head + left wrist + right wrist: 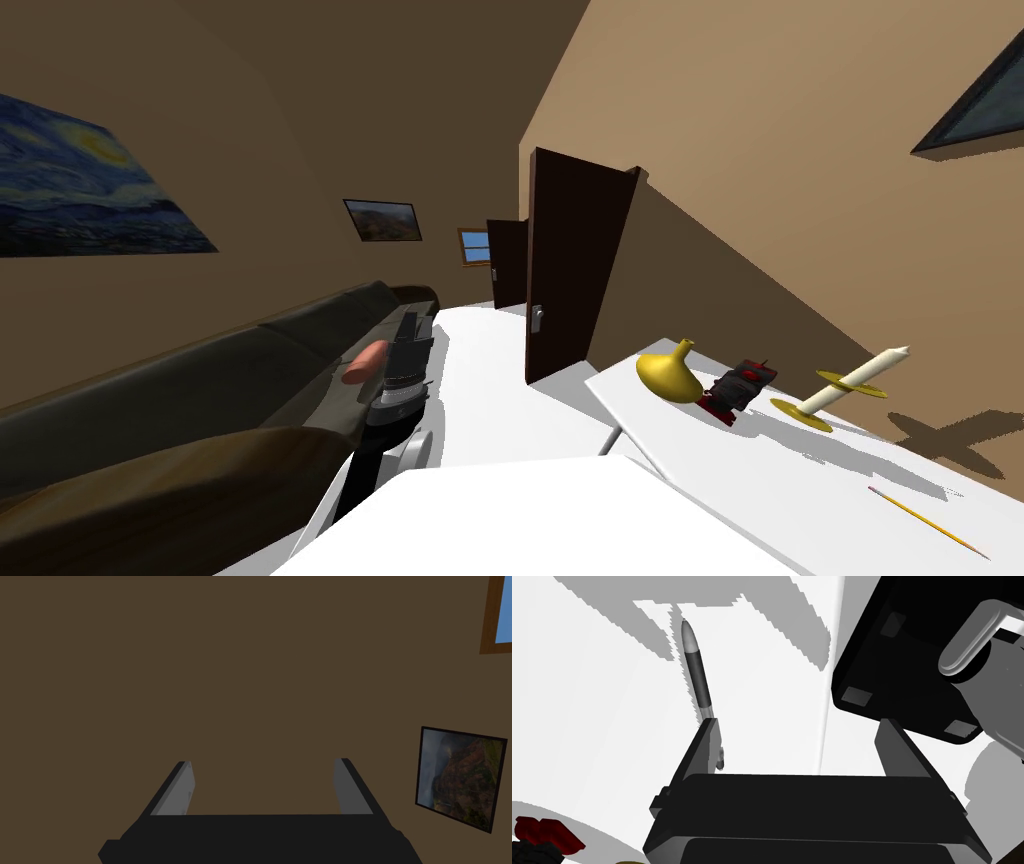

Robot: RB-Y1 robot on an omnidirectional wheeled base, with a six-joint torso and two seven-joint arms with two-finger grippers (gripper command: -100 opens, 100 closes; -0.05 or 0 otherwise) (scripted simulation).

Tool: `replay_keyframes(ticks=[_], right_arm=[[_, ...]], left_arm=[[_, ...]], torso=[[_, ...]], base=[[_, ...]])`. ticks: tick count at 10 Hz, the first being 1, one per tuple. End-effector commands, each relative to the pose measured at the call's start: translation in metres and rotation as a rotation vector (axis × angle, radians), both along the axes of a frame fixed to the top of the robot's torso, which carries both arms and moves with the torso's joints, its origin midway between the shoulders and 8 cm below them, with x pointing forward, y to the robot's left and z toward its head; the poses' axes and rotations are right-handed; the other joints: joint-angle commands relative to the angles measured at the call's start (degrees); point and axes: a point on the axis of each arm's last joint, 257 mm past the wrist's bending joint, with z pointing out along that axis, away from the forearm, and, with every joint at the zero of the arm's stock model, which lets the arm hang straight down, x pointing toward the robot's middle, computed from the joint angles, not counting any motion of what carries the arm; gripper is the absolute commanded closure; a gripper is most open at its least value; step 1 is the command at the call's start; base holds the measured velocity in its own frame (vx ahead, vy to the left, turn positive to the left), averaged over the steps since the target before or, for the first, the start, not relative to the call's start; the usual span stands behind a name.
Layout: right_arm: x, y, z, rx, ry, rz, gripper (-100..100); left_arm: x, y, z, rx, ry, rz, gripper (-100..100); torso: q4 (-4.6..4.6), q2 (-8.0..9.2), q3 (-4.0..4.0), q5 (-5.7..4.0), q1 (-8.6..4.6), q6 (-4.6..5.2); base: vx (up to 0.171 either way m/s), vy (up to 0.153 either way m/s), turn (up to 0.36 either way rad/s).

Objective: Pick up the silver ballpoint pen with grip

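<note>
Beside the released right hand [799, 722] lies a slim, tapered grey pen [698, 671] with a dark grip.

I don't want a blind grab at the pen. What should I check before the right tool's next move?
1. Pen in sight, lying on the white surface: ok.
2. Right tool open: ok.
3. Pen centred between its fingers: not ok; it lies at one finger, outside the gap.
4. No clutter against the pen: ok.
5. Left tool open, away beside the sofa: ok.
</note>
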Motion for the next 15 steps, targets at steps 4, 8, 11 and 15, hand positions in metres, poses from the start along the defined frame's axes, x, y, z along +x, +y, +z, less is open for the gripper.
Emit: replay_keyframes(ticks=[4,8,11,15], right_arm=[[0.001,0.002,-0.004,-0.023,0.001,-0.009,-100],[0.0,0.02,-0.011,-0.024,0.0,-0.035,-100],[-0.001,0.039,-0.018,-0.024,0.001,-0.062,-100],[-0.002,0.048,-0.021,-0.024,0.001,-0.075,100]], left_arm=[[0.0,0.0,0.0,0.0,0.0,0.0,0],[0.0,0.0,0.0,0.0,0.0,0.0,0],[0.0,0.0,0.0,0.0,0.0,0.0,0],[0.0,0.0,0.0,0.0,0.0,0.0,0]], torso=[[0.1,0.47,0.26,0.17,0.83,0.05],[0.18,0.79,0.45,0.19,0.88,0.06],[0.18,0.77,0.45,0.18,0.81,0.06],[0.17,0.73,0.43,0.2,0.92,0.08]], base=[[0.048,-0.105,0.061],[-0.041,-0.05,0.076],[-0.042,-0.062,0.089],[-0.031,-0.035,0.054]])
